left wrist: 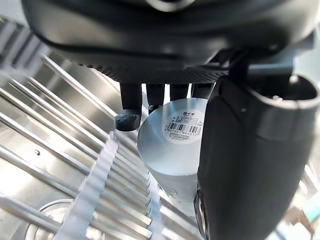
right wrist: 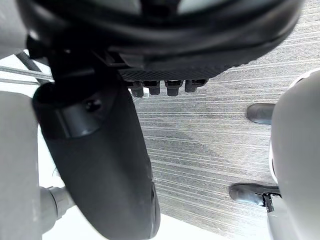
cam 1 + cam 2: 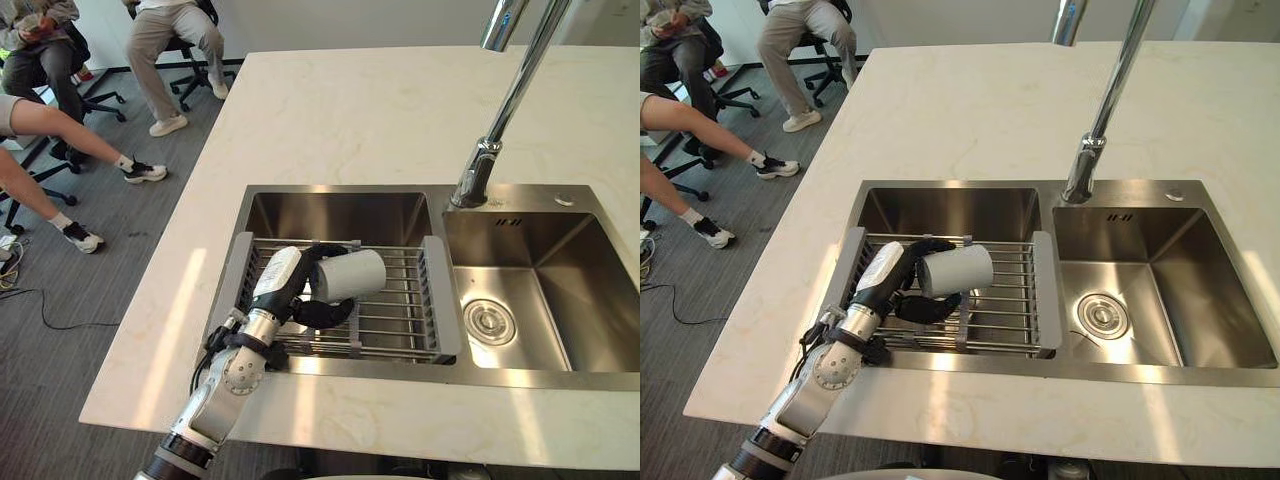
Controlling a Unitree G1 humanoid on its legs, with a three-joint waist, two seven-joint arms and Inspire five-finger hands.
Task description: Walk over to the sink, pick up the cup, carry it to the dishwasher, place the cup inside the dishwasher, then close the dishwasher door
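Pale grey cup [image 3: 350, 275] is lying on its side over the wire rack [image 3: 400, 310] that is spanning the left basin of the steel sink [image 3: 340, 215], its flat base with a label facing your left wrist camera. Your left hand [image 3: 283, 280] is gripping it: the fingers [image 1: 131, 107] are curling over the far side of the cup while the thumb [image 1: 245, 165] is closing in on the near side. Whether the cup is touching the rack's bars is not something you can tell. The faucet [image 3: 500, 120] is rising from the sink's back edge between the two basins, set in the light stone table [image 3: 350, 110]. Your right hand [image 2: 100, 165] is hanging over the grey carpeted floor [image 2: 200, 150]; it is fully open. People [image 3: 170, 40] are sitting on chairs beyond the table's far left corner.
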